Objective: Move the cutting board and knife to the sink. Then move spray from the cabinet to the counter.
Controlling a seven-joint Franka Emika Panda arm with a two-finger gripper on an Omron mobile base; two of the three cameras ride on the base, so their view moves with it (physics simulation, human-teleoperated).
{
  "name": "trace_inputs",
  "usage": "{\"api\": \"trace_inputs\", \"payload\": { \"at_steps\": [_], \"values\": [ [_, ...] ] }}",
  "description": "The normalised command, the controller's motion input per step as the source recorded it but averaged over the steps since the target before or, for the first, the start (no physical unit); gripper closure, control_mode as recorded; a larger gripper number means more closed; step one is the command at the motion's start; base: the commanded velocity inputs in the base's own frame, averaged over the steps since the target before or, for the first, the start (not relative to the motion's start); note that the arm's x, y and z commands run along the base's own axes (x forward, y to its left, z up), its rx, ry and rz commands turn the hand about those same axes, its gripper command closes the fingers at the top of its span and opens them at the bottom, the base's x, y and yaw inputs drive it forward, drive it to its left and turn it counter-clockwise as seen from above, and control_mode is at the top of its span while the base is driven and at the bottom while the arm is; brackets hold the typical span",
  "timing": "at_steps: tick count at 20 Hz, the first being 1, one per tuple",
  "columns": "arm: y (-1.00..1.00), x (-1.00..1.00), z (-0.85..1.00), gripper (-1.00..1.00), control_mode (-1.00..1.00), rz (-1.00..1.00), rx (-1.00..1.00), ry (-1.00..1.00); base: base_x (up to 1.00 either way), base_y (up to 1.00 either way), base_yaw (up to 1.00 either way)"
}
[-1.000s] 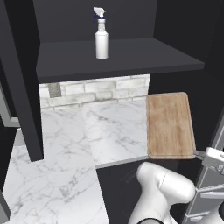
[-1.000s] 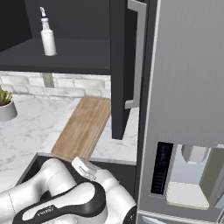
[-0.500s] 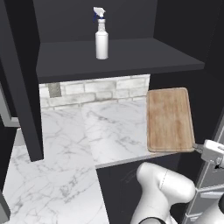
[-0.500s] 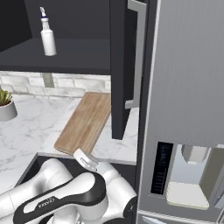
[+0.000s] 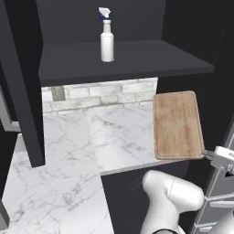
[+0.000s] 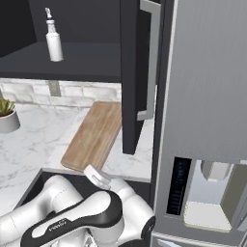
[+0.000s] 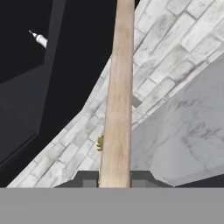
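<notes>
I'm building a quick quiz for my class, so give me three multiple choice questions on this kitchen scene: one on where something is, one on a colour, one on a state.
1. Where does the spray bottle stand?
A. On the shelf in the black cabinet
B. On the marble counter
C. On the cutting board

2. What colour is the spray bottle's body?
A. Green
B. White
C. Red

3. What is the gripper doing?
A. Hanging open over the counter
B. Shut on the near edge of the cutting board
C. Shut on the spray bottle

Answers: 1 A, the bottle stands on the dark shelf above the counter. 2 B, its body is white in both base views. 3 B, the hand view shows the board's edge running up from between the fingertips.
</notes>
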Motion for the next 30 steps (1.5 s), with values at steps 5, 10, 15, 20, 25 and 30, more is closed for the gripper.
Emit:
{"api": "trace_inputs", "payload": {
  "at_steps": [5, 10, 15, 20, 25, 30],
  "values": [
    [0.0, 0.0, 0.0, 1.0, 1.0, 0.0, 0.0, 0.0, -0.61, -0.26, 0.04],
    [0.0, 0.0, 0.0, 1.0, 1.0, 0.0, 0.0, 0.0, -0.63, -0.11, 0.01],
    [0.0, 0.0, 0.0, 1.0, 1.0, 0.0, 0.0, 0.0, -0.57, -0.06, 0.0],
    [0.0, 0.0, 0.0, 1.0, 1.0, 0.0, 0.0, 0.0, -0.67, -0.29, -0.02],
    [0.0, 0.0, 0.0, 1.0, 1.0, 0.0, 0.0, 0.0, -0.58, -0.69, -0.27],
    [0.0, 0.0, 0.0, 1.0, 1.0, 0.0, 0.0, 0.0, -0.24, -0.9, -0.61]
  ]
}}
